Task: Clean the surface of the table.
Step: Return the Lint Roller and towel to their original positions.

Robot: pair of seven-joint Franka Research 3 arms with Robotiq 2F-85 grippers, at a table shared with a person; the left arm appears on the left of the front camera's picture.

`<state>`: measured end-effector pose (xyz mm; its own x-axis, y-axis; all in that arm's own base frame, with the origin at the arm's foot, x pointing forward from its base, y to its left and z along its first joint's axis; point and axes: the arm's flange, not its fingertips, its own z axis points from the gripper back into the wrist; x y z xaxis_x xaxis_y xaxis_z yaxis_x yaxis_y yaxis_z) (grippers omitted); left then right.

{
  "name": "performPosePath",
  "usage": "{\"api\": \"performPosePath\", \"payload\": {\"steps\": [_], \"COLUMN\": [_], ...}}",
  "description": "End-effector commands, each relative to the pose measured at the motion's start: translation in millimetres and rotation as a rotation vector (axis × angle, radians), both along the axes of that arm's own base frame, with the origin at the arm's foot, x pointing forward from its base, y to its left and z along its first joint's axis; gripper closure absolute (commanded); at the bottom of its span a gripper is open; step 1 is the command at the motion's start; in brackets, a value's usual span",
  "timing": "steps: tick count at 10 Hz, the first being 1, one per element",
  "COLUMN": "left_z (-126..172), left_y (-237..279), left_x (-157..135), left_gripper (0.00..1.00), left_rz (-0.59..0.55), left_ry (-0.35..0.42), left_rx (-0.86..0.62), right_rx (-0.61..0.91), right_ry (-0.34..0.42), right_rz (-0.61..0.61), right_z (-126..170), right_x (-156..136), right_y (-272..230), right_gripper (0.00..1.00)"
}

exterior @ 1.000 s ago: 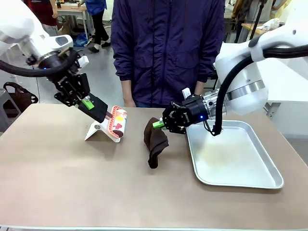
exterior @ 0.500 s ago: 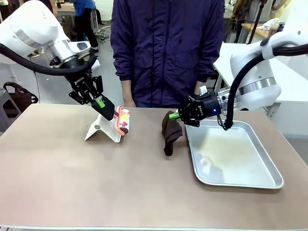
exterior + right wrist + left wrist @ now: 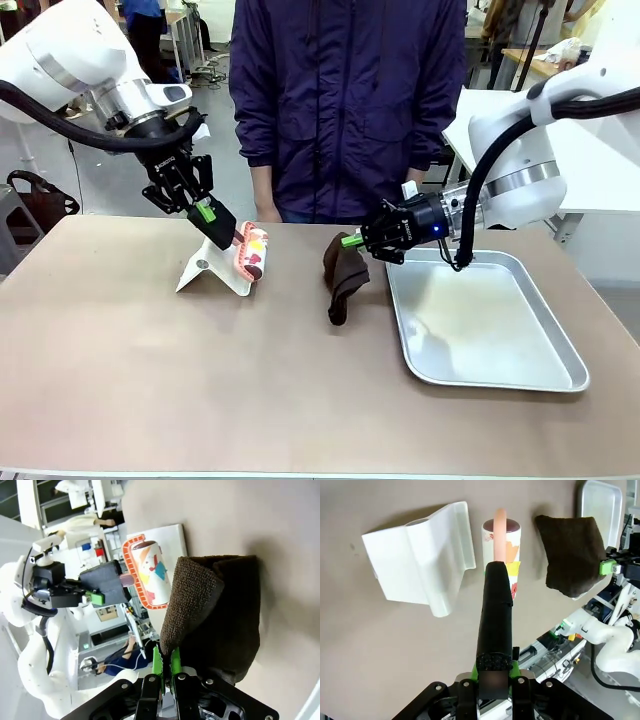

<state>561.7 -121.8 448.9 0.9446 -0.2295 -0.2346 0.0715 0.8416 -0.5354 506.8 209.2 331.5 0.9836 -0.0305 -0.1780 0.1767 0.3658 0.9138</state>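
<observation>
A: Left gripper point(image 3: 222, 236) is clamped on the black handle of the lint roller point(image 3: 251, 254), roller end hanging just above the table point(image 3: 150, 400) beside the white roller stand point(image 3: 205, 271). From where I'm driving, the left wrist view shows the handle point(image 3: 495, 625) running straight out between the pads, grip near its butt end.

B: And the right one?

A: Right gripper point(image 3: 350, 240) is pinched shut on the top fold of the dark brown cloth point(image 3: 341, 282). Cloth hangs down, lower end touching or just above the table, just left of the metal tray point(image 3: 500, 375). Can't tell which.

B: Table itself?

A: Tan top, spans the whole front view, person point(image 3: 345, 100) standing at the far side. It's rigid and flat, nothing to grab; I only work its surface. Matte finish, so I'd guess the cloth drags with some friction rather than sliding free.

B: Handling on the tools?

A: Cloth is soft and floppy and will bunch under pressure; holding the folded edge looks right. Roller looks light and stiff; the sheet is probably sticky, so it may tug against the grip. Holding the handle that far back gives leverage against me; I'd press gently.

B: Risks?

A: Stand looks light and could get knocked. Tray edge is close to the cloth.
</observation>
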Motion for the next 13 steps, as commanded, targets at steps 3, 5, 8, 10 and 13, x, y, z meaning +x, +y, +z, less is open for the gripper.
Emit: {"api": "performPosePath", "payload": {"steps": [3,5,8,10,13], "left_z": [-10.7,-16.7,-17.5,-17.5,-17.5], "left_y": [6.5,4.7,6.0,6.0,6.0], "left_x": [1.9,4.1,3.6,3.6,3.6], "left_gripper": [0.78,0.78,0.78,0.78,0.78], "left_rz": [-0.006,0.001,-0.008,-0.008,-0.008], "left_ry": [0.007,0.011,0.017,0.017,0.017], "left_rx": [0.054,0.054,0.045,0.045,0.045], "right_rx": [-0.039,-0.144,-0.08,-0.08,-0.106], "right_ry": [0.004,0.041,0.01,0.01,0.02], "right_rz": [-0.034,-0.048,-0.033,-0.033,-0.027], "right_z": [-10.9,-20.6,-21.9,-21.9,-25.5], "right_x": [0.7,4.2,1.5,1.5,2.1], "right_y": [12.3,3.9,1.7,1.7,0.0], "right_gripper": [0.93,0.93,0.93,0.93,0.93]}}
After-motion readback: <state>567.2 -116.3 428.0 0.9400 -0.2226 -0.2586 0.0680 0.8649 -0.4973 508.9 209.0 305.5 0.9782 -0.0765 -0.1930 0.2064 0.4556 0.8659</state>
